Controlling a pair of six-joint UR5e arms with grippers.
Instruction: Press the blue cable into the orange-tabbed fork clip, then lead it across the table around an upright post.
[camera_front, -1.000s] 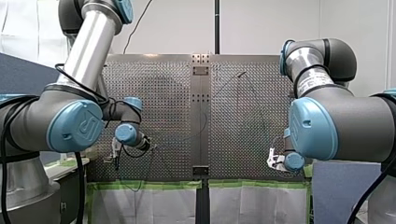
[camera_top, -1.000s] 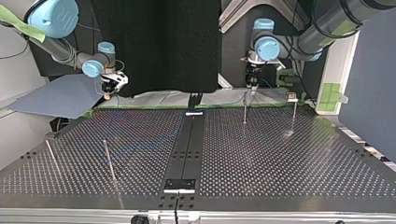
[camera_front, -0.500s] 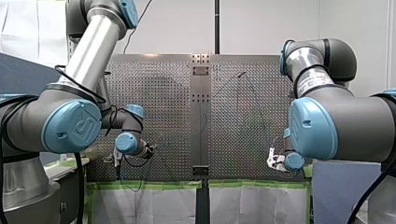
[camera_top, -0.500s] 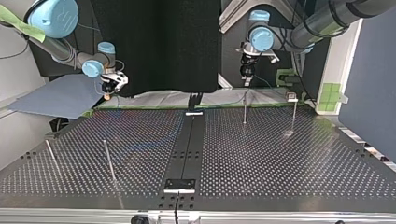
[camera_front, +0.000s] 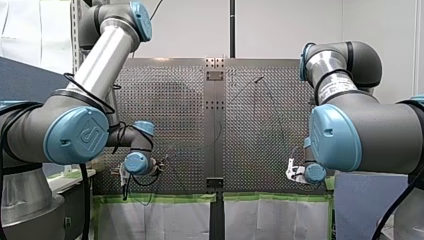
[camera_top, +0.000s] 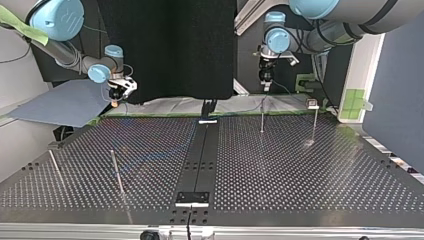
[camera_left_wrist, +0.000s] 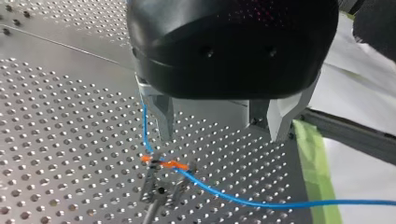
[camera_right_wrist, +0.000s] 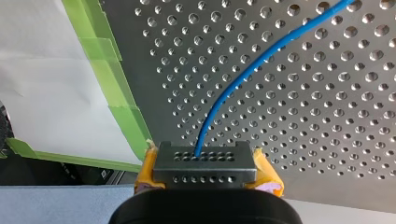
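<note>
My left pincer (camera_left_wrist: 219, 134) hangs released just above the orange-tabbed fork clip (camera_left_wrist: 161, 184), where the blue cable (camera_left_wrist: 224, 195) crosses the fork, and my right pincer (camera_right_wrist: 205, 163), well apart from that clip, clenches the cable, so a hard pull there might unseat it.

**Pale walls, dark drapes**

A plain white wall (camera_front: 285, 25) rises behind the silver perforated metal table (camera_front: 170, 100); a thin black upright pole (camera_front: 232, 27) stands against it; white sheeting (camera_front: 165, 220) edged with green tape (camera_front: 150, 198) hangs below; in the top view, a black curtain (camera_top: 165, 50) and a grey-blue partition panel (camera_top: 395, 85) close the room.
</note>
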